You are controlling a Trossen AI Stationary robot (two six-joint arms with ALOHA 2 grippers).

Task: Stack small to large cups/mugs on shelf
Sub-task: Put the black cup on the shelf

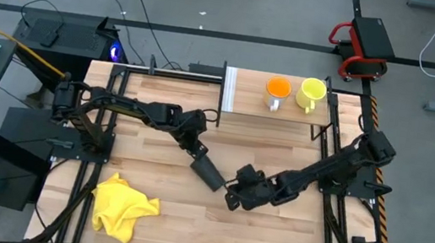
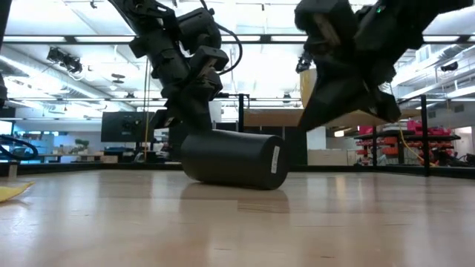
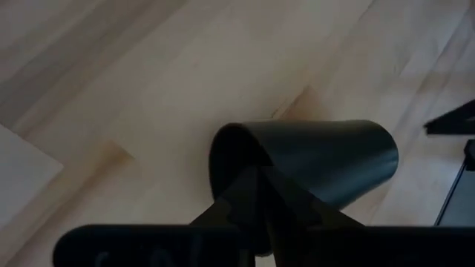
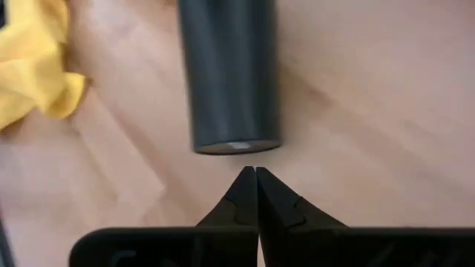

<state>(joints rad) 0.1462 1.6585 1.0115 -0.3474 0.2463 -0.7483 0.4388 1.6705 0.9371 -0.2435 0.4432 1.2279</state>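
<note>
The black cup (image 1: 209,171) is seen lying on its side mid-counter (image 1: 269,239), its rim pinched by the left hand (image 1: 196,154). The right hand (image 4: 256,178) is held just beside the cup's base, fingers pressed together (holding nothing). On the shelf (image 1: 246,100), the orange cup (image 1: 277,90) and yellow-green mug (image 1: 311,93) are stood upright, nothing visible inside.
</note>
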